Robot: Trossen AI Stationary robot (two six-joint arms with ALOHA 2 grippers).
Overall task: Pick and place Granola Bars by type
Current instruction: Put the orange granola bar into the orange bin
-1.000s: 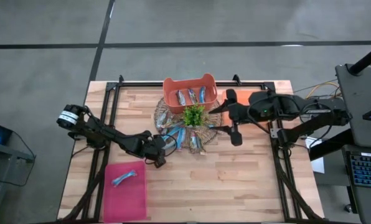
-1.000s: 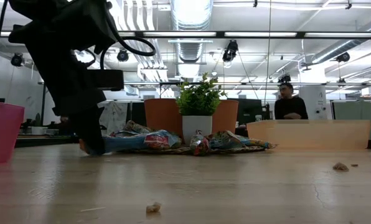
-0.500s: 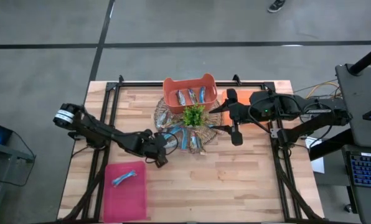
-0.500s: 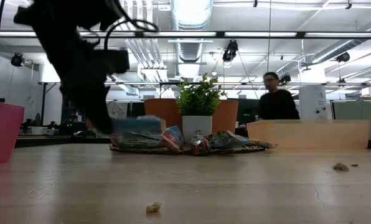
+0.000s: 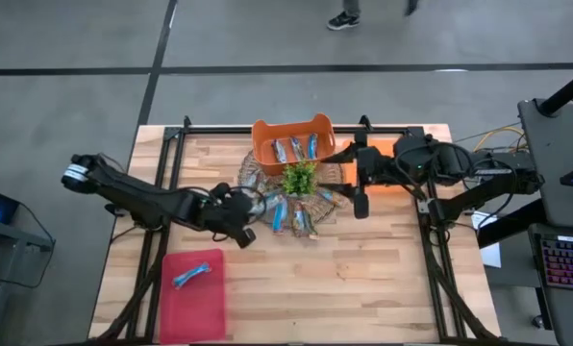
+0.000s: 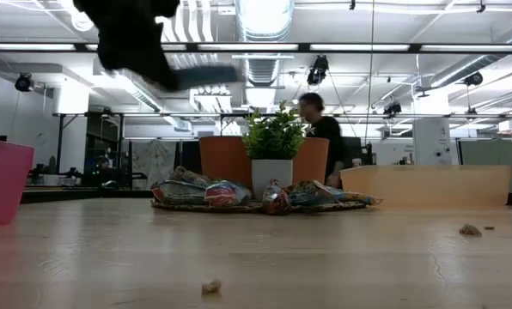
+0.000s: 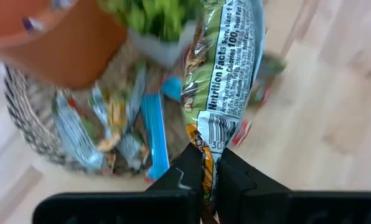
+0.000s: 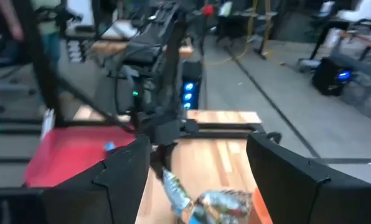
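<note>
Left gripper (image 7: 203, 163) clamped on one granola bar (image 7: 220, 81) by its crimped end; bar hangs straight off the fingertips, clear of the woven tray (image 7: 23, 115).
Wrapper white-green, barcode and nutrition print showing; likely light, floppy, slick foil, so grip the seam; right gripper (image 8: 198, 180) spread wide, empty, above the pile of bars (image 5: 286, 210).

Both arms are dark, near black, built of slim jointed segments. The left arm (image 5: 142, 197) ends behind in a round joint with a white band, far from its claw (image 5: 249, 205). That claw has two flat black fingers (image 7: 187, 176) on a dark crossbar. The right claw (image 5: 361, 180) carries broad, angular black fingers (image 8: 123, 177) with bevelled edges. Dark cables trail behind the right arm (image 5: 431, 163), and a loop of black cable shows in the high view.
</note>
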